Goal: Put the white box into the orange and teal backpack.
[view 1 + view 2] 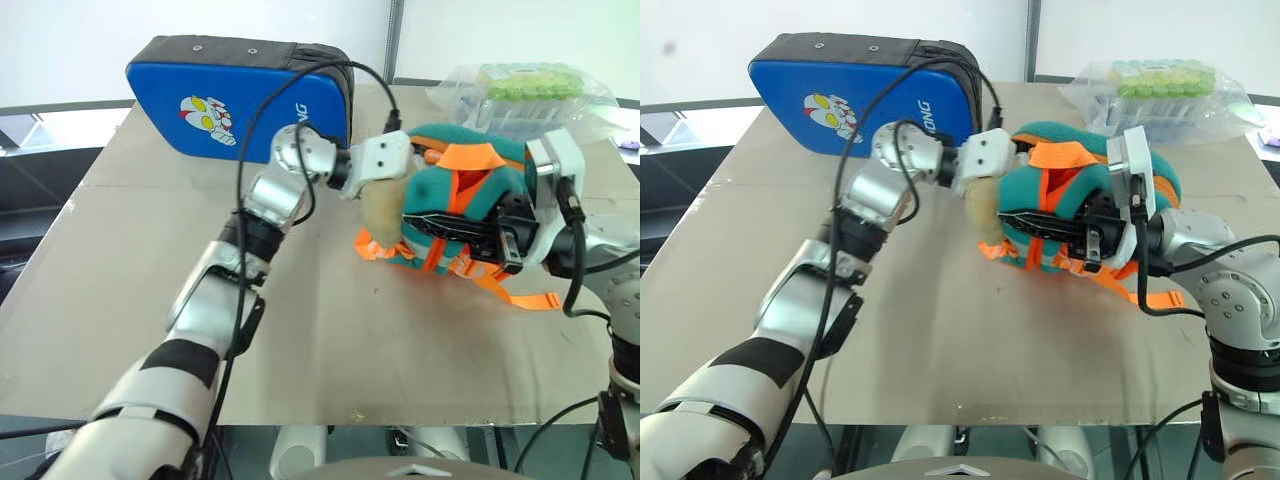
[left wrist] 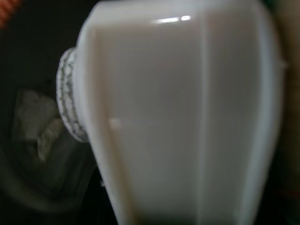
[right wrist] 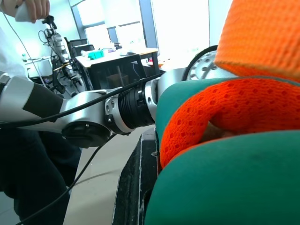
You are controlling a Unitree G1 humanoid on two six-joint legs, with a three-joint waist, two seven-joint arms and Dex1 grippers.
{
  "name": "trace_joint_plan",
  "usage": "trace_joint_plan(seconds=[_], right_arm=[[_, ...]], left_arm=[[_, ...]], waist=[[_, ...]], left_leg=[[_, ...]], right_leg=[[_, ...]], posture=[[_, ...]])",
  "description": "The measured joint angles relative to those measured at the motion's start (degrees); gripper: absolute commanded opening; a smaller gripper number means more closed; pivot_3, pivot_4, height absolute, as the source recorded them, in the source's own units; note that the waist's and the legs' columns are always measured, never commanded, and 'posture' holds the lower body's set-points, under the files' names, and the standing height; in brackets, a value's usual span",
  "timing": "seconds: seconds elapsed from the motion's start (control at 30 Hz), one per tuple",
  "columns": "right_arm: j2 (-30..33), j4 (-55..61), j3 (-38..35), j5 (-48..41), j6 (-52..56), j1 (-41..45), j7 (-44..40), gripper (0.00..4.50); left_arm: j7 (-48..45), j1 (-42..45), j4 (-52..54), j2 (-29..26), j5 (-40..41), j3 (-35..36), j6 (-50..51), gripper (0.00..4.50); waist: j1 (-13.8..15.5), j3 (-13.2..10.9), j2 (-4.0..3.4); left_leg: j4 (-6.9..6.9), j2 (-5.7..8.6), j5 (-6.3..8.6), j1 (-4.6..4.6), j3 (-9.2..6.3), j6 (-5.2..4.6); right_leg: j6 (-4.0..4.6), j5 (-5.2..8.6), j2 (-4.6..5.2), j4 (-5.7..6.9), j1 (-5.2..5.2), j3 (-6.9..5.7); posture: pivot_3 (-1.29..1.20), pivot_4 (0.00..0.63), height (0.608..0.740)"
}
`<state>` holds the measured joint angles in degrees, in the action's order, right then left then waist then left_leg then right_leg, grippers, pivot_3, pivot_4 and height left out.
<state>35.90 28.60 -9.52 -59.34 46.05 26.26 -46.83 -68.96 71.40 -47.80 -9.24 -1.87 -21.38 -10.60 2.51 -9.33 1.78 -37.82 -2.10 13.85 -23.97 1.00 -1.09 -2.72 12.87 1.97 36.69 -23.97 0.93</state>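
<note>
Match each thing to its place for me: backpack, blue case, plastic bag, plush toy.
Things:
1. orange and teal backpack
2. blue padded case
3. clear plastic bag
4. tan plush toy

Places:
A. far right corner of the table, green things inside
B. hanging from the backpack's side
C. right of the table's middle, gripped by the right pincer
D. far left of the table, standing on edge

Pairs: 1-C, 2-D, 3-A, 4-B
</note>
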Motion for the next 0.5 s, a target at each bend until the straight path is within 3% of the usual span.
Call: trace_joint_plan(seconds=[0.17,0.2,0.33,0.43,0.5], right_arm=[[-0.26,2.43,-0.15,0.98,-0.47,-3.05,2.72,0.0],[-0.25,3.12,-0.15,1.37,-0.9,-3.48,3.2,0.0],[-0.2,5.0,0.01,2.68,-2.18,-5.74,4.24,0.0],[0.07,5.35,-0.34,2.99,-2.71,-8.14,4.93,0.0],[0.48,5.29,-0.48,3.37,-2.74,-9.09,5.26,0.0]], left_arm=[[1.81,0.97,-7.3,4.48,-0.92,1.54,-1.51,4.31],[1.28,0.1,-6.4,4.14,0.4,3.21,0.26,4.46],[-7.17,-7.61,8.9,-3.76,10.57,8.54,17.84,4.46],[-12.19,-12.07,22.27,-15.83,20.25,14.0,38.37,4.46],[-12.9,-12.5,26.77,-21.02,25.47,18.33,48.92,4.46]], waist=[[-0.62,0.0,-0.02],[-0.8,0.0,-0.02],[-2.87,-0.05,-0.08],[-4.83,-0.12,-0.14],[-4.76,-0.16,-0.2]], left_leg=[[-0.49,0.01,0.3,-0.08,0.09,-0.51],[-0.49,0.0,0.3,-0.06,0.08,-0.51],[-0.47,-0.11,0.3,-0.04,0.04,-0.5],[-0.32,-0.2,0.3,0.12,-0.16,-0.5],[-0.31,-0.23,0.3,0.12,-0.2,-0.5]], right_leg=[[-0.05,0.02,0.01,0.05,0.09,0.15],[-0.05,0.02,0.01,0.08,0.1,0.15],[-0.04,0.02,-0.06,0.2,0.03,0.2],[-0.03,0.03,-0.22,0.36,-0.05,0.32],[-0.02,0.04,-0.26,0.4,-0.05,0.16]], posture=[[0.0,0.15,0.74],[0.0,0.15,0.74],[0.0,0.15,0.74],[0.0,0.15,0.74],[0.0,0.15,0.74]])
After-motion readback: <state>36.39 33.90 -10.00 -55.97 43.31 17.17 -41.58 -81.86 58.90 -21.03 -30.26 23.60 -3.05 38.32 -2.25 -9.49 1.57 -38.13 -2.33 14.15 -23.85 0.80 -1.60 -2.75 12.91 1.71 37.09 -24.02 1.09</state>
